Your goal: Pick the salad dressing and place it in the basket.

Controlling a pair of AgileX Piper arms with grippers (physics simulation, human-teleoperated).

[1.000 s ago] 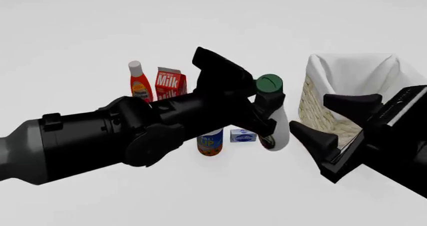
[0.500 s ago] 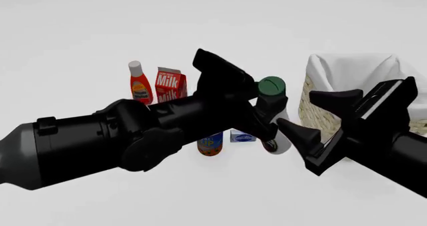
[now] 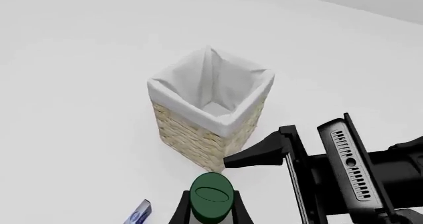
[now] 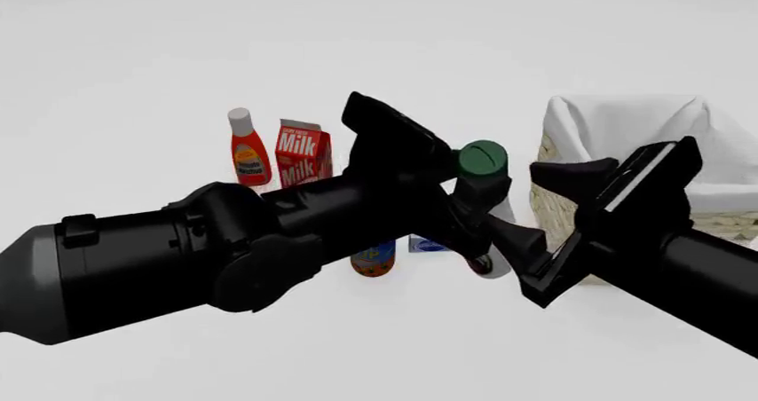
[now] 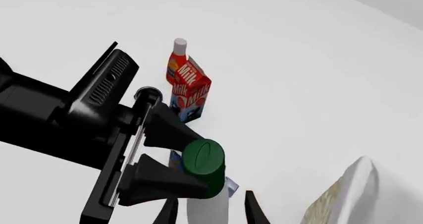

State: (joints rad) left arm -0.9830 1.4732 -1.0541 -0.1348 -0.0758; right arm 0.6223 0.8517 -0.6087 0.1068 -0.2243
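The left arm's black tool (image 4: 477, 208) is pinching the white curvy plastic salad dressing bottle by its dark green screw cap (image 4: 484, 160), and the bottle is standing roughly upright in the middle of the white bench (image 4: 142, 82), its lower body mostly hidden behind the arms, so whether its base is touching the bench cannot be told. In the right wrist view the two black fingers (image 5: 173, 129) of the left tool are pressing on either side of the bottle's cap. The right arm's black tool (image 4: 535, 208) is reaching in from the right with its jaws spread wide, one finger lying above and one below, and the bottle is sitting at the mouth of that gap; the right wrist view is showing the bottle's white shoulder between the two right fingertips (image 5: 254, 209), with no contact visible. The large square straw-coloured wicker basket with the white cloth lining (image 4: 616, 121) is standing at the right, just behind the right tool and near the bottle; the bottle is outside it. At the back left, a red bottle with a white cap (image 4: 247, 148) is standing just beside a red milk carton (image 4: 302, 151). A small blue and orange can (image 4: 373, 257) and a small blue and white box (image 4: 427, 243) are peeking out below the left arm, close to the dressing bottle.
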